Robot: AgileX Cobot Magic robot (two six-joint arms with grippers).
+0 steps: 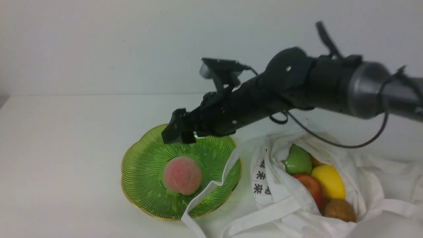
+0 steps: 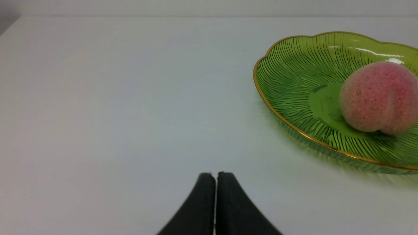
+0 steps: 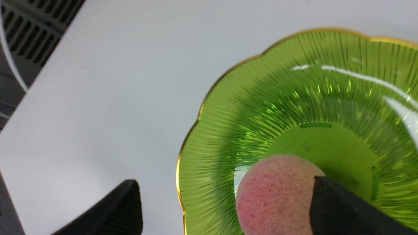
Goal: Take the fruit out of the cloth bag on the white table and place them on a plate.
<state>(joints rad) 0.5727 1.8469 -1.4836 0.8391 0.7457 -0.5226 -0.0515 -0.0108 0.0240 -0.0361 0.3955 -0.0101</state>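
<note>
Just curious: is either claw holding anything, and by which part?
Nothing is held. The right gripper is open above the plate, where the peach lies; the left gripper is shut, empty.

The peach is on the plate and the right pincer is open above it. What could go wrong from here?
A strap of the cloth bag lies across the plate rim; tugging the bag might drag or tilt the plate. The peach sits mid-plate, so the remaining fruit, set down there, might bump it out.

Front camera faces forward; both wrist cameras closely share the plate [image 1: 142,172].
</note>
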